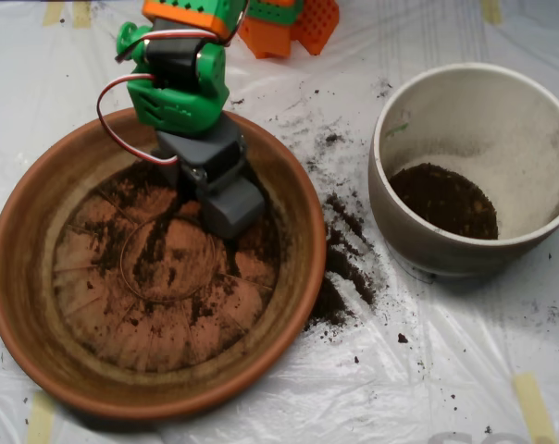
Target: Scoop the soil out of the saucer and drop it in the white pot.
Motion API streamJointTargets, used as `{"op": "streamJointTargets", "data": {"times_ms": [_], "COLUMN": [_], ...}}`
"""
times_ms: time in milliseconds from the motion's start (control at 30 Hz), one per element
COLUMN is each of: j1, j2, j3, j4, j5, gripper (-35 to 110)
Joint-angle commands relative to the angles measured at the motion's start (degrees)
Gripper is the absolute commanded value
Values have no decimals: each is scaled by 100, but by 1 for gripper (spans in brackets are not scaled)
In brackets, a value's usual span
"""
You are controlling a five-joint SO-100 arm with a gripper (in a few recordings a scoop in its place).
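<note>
1. Green and orange arm links [182,69] rise closest to the lens, reaching down from the top edge with a red-and-white cable [113,125] looping off their left side.
2. Below them the grey scoop [231,208] hangs inside the saucer [20,231], over the upper part of its base; whether its shells are parted or closed cannot be told from above.
3. Soil [168,250] remains as a thin smear and small clumps on the saucer's ridged base.
4. More spilled soil [340,268] lies on the plastic sheet [428,370] just right of the saucer's rim, between the saucer and the white pot [400,222].
5. Inside the pot, a dark heap of soil [443,201] sits against the lower left wall.
6. Strips of tape [534,407] hold the sheet down.
</note>
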State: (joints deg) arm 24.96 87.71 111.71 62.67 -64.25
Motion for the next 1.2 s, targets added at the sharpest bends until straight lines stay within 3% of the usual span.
{"op": "streamJointTargets", "data": {"times_ms": [0,200,333,467,667,967,1167], "j1": [158,220,360,378,18,-677,-888], "j2": [88,62,79,176,237,-422,-571], "j3": [149,352,378,246,-984,-4500,-5221], "j4": [44,35,26,167,1151,3349,3735], "j5": [-114,-334,-378,-316,826,3138,3718], "gripper": [20,17,0,0,-1,-1,-1]}}
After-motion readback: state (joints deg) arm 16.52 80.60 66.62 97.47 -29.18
